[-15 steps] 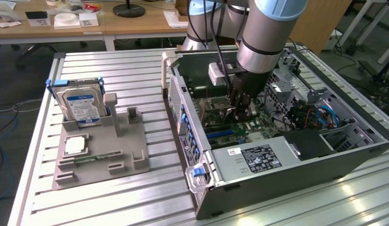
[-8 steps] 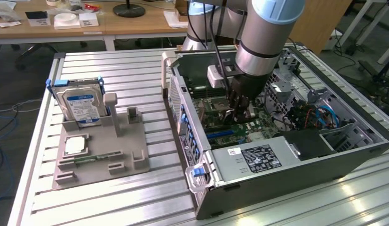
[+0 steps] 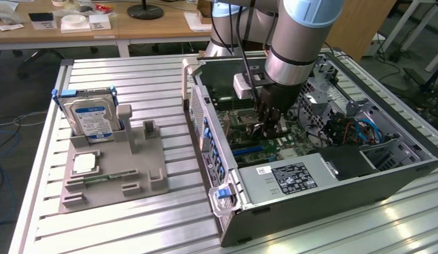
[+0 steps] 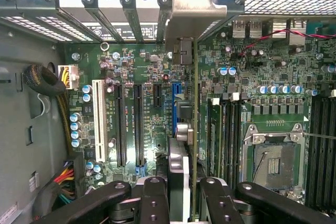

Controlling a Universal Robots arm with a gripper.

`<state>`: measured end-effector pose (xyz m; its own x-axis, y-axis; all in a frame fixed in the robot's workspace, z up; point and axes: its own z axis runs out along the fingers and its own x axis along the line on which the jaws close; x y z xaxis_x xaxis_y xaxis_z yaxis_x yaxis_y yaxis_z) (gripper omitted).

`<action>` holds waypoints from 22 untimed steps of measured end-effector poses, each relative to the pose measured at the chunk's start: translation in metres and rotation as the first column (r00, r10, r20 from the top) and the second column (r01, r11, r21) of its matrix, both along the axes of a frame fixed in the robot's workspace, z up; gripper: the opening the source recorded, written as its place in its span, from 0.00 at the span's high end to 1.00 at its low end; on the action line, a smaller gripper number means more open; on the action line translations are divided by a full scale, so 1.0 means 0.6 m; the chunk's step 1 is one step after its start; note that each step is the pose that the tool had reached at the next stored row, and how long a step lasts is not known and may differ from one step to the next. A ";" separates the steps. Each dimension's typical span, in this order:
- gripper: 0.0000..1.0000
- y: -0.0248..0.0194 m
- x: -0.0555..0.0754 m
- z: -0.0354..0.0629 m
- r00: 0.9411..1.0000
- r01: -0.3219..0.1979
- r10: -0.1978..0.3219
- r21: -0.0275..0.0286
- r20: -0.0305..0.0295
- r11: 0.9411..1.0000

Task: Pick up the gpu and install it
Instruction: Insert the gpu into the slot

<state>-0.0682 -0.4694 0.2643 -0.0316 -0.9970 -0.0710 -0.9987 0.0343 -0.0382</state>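
grey plastic holder (image 3: 113,169) at the exterior view's left carries a hard drive (image 3: 91,117); further right, inside the open computer case (image 3: 332,190), we see our gripper (image 4: 180,192) pinching the gpu (image 4: 181,129) edge-on above the blue slot (image 4: 174,103).

The room is bright all over, with soft light coming from above. The ribbed metal table (image 3: 119,79) shines, and white glare sits on its edge near the exterior view's lower right corner. The open computer case (image 3: 388,180) is darker inside, where the arm throws a shadow. In the wrist view the green board (image 4: 136,72) is lit evenly and looks sharp, but the black fingers (image 4: 152,203) close to the camera look a little soft.
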 end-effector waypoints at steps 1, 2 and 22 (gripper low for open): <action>0.72 0.0000 0.000 0.000 1.000 0.000 0.000 0.000 0.000 1.000; 0.72 0.0000 0.000 0.000 1.000 0.000 0.000 0.000 0.000 1.000; 0.72 -0.0001 -0.004 -0.018 1.000 -0.008 0.008 0.000 0.000 1.000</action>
